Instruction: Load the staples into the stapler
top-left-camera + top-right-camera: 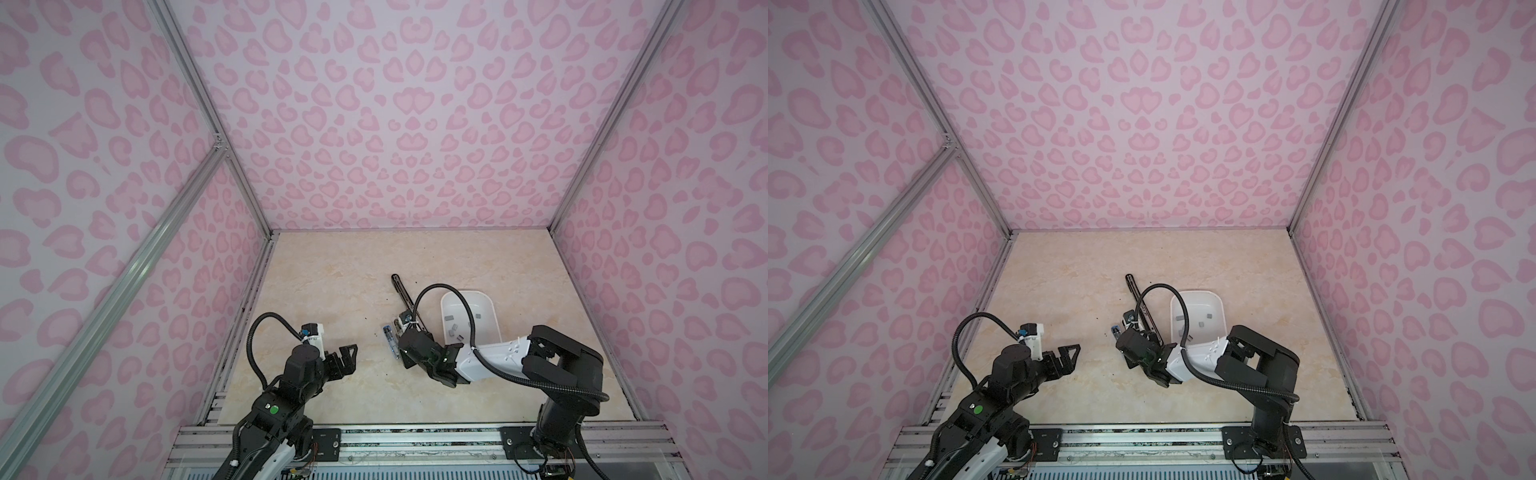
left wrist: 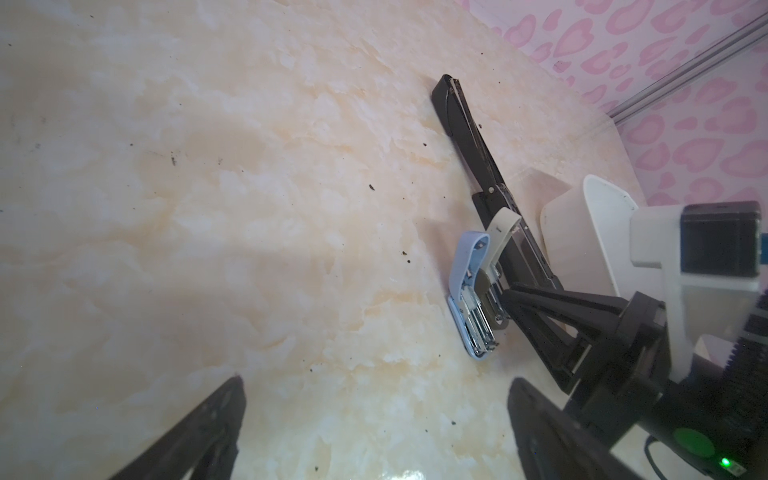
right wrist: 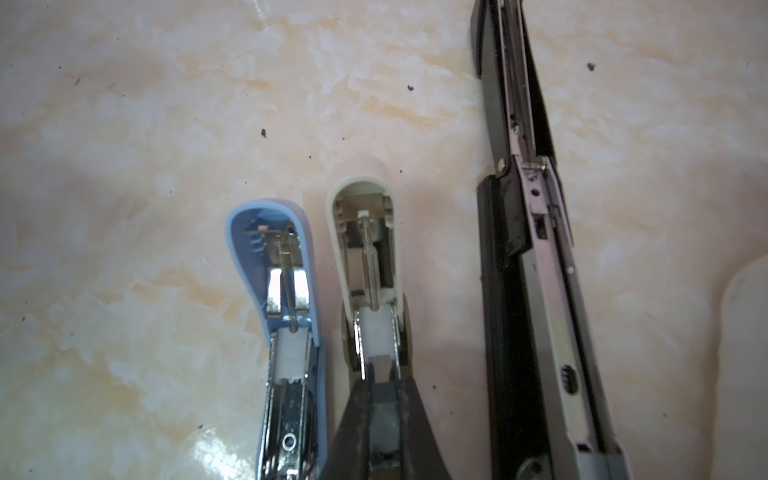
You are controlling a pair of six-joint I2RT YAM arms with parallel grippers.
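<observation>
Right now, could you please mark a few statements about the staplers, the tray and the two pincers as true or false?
1. The blue stapler, cream stapler and black stapler all lie opened up on the table. True.
2. The left pincer is shut on the blue stapler. False: it is open, empty and well apart from the staplers.
3. The right pincer grips a grey staple block at the cream stapler's channel. True.
4. The white tray is empty. False: several staple blocks lie in it.
5. The cream stapler lies between the blue one and the black one. True.
</observation>
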